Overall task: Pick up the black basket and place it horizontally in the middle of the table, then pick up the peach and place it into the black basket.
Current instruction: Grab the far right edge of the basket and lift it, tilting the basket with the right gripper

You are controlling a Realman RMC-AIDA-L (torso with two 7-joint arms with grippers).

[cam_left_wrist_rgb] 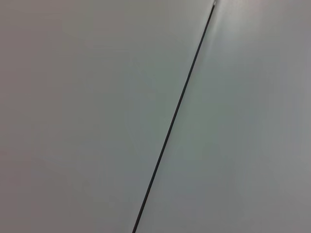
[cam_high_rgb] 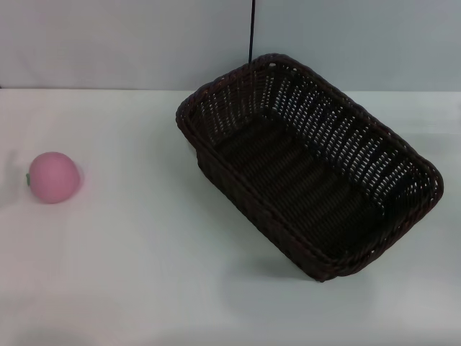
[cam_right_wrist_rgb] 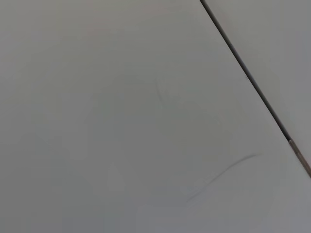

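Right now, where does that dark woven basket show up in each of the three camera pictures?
Head view: the black basket sits right of centre on the table, turned at an angle, empty; the peach lies far to its left.
Left wrist view: not in it, only a grey panel with a thin dark seam.
Right wrist view: not in it, same kind of panel and seam.
Shared landmark: the seam, also behind the basket in the head view.

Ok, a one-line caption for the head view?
Black basket sits skewed on the white table, right of centre; peach far left; no gripper in view.

Neither arm in the head view, both wrist cameras facing blank panels
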